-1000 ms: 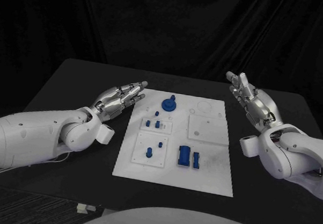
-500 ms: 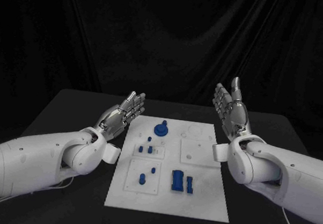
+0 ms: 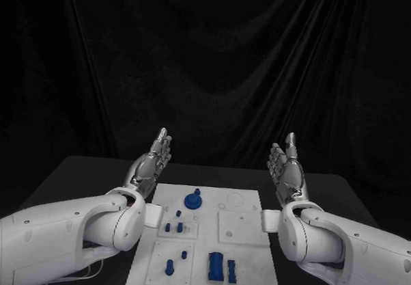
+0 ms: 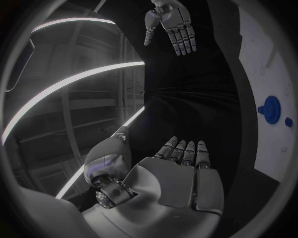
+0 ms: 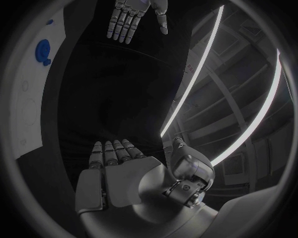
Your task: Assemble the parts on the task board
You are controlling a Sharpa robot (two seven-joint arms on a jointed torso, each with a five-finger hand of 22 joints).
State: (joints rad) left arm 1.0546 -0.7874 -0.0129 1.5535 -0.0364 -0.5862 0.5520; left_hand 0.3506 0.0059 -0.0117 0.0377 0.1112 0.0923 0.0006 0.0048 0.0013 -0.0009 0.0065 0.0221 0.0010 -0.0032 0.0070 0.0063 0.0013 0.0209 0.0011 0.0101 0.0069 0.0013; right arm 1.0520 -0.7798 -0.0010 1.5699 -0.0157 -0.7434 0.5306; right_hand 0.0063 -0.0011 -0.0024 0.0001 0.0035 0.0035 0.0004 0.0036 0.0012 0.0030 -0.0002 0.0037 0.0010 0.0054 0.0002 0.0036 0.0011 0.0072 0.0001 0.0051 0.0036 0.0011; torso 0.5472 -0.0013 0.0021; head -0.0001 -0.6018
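Above the black desk (image 3: 84, 171), the left hand (image 3: 151, 161) and right hand (image 3: 289, 170) stand raised, fingers straight, holding nothing, flanking the task board (image 3: 246, 222) with its blue parts (image 3: 220, 266) between them, so a steep descent may scatter these loose pieces.
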